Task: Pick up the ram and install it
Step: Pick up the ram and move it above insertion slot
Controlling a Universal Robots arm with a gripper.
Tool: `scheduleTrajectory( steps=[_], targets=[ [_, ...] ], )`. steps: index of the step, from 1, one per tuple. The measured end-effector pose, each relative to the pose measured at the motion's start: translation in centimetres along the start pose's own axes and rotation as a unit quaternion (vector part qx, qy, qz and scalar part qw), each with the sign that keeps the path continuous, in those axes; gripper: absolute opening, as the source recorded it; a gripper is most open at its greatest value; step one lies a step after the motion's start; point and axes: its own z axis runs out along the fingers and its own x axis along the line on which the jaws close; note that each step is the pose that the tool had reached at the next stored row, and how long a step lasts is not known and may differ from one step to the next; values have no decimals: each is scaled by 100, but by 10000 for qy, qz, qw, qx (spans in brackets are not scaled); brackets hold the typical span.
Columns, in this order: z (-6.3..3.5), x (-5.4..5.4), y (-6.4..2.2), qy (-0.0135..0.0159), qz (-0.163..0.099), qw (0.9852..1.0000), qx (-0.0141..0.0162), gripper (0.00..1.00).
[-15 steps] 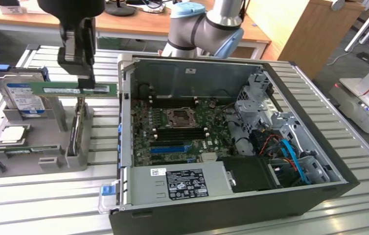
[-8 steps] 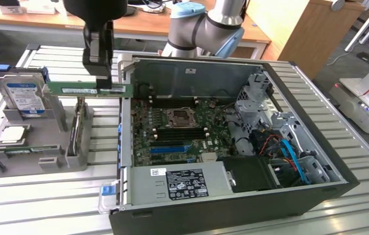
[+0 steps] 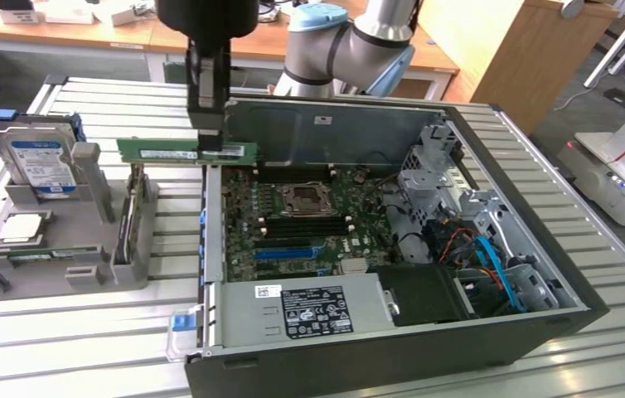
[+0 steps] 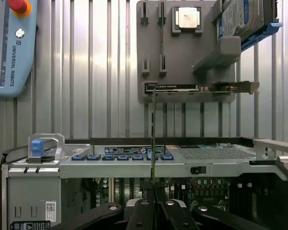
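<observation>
The ram is a long green stick with a white label. It hangs level in the air between the grey holder and the open computer case, over the case's wall on the exterior view's left. My gripper comes down from above and is shut on the stick a little off its middle, toward the case. In the wrist view the ram shows edge-on as a thin line running out from my gripper, above the case rim. The motherboard with its dark memory slots lies below, inside the case.
The holder carries a silver hard drive standing upright and a square CPU chip. In the case sit a CPU socket, a power supply and drive cages. A teach pendant lies on the slatted table.
</observation>
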Motion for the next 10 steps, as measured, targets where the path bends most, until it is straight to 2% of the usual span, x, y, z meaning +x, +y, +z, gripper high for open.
scheduleTrajectory(
  steps=[10],
  targets=[
    [-5, -9, -369, 0, -2, 10000, 0, 12]
  ],
)
